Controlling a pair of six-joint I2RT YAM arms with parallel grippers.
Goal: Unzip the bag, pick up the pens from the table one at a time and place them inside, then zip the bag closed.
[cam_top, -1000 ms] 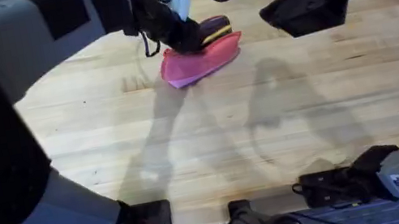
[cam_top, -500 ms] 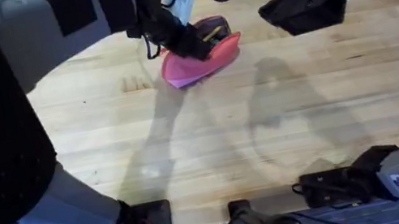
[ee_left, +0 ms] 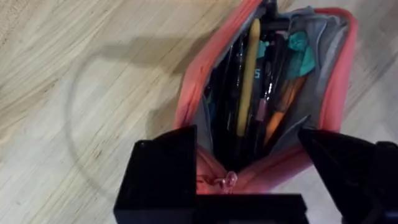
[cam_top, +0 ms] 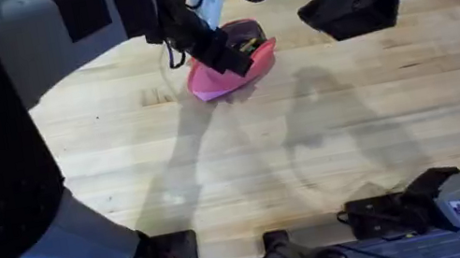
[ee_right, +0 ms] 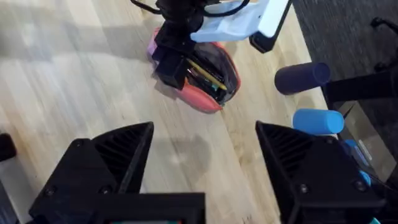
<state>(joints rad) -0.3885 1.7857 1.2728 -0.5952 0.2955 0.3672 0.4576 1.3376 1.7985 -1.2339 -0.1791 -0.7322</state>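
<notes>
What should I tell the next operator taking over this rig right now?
Left gripper: fingers open, at the pink bag, straddling its zipper end.
Right gripper: fingers open, empty, raised above the table away from the bag.
Bag: unzipped, gaping, at the table's far middle; pens lie inside.
Done: unzipping, pens loaded as far as visible.
Left: zip the bag closed.

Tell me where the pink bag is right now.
In the overhead view the pink bag lies unzipped at the table's far middle, with the left gripper right over it and pens inside.
</notes>
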